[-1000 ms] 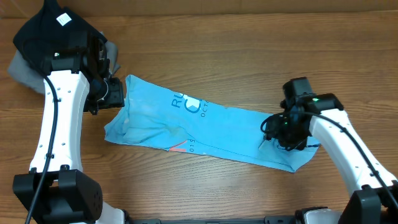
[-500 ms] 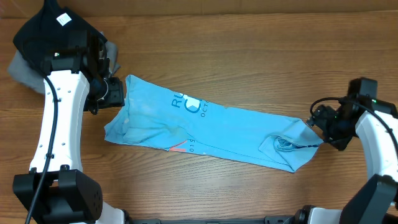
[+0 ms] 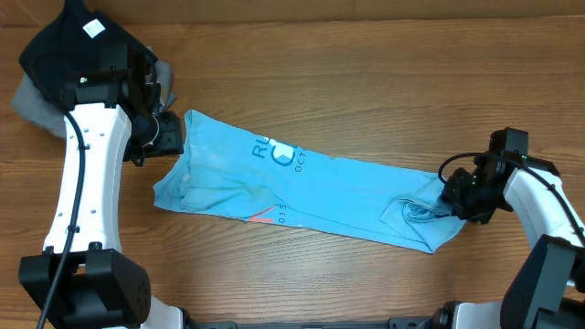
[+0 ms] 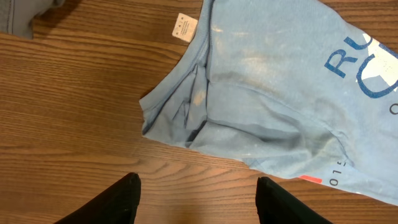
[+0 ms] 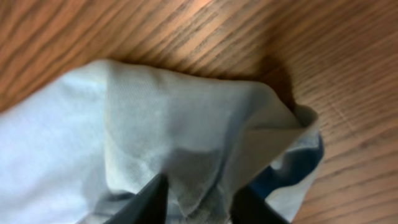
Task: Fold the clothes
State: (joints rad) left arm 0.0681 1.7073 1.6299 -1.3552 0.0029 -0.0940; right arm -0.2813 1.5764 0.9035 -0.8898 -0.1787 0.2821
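The sky-blue T-shirt point(image 3: 302, 183) lies as a long band slanting across the table, its blue lettering point(image 3: 279, 153) facing up. My right gripper point(image 3: 454, 195) is at the shirt's right end. In the right wrist view its fingers point(image 5: 155, 196) are closing on a raised fold of the shirt point(image 5: 186, 124). My left gripper point(image 3: 169, 137) is open and empty at the shirt's upper left corner. In the left wrist view it point(image 4: 196, 186) hangs over bare wood just short of the shirt's bunched left end point(image 4: 249, 93). The white neck tag point(image 4: 183, 26) lies beside that end.
A black folded garment point(image 3: 73, 46) with a white tag sits at the far left corner on a grey folded garment point(image 3: 32, 105). The grey one also shows in the left wrist view point(image 4: 25, 12). Wooden tabletop point(image 3: 366, 73) surrounds the shirt.
My right gripper left the shirt, swung off to the right past its end, then came back left onto the right end and is now closing on a fold. The left arm has not moved.
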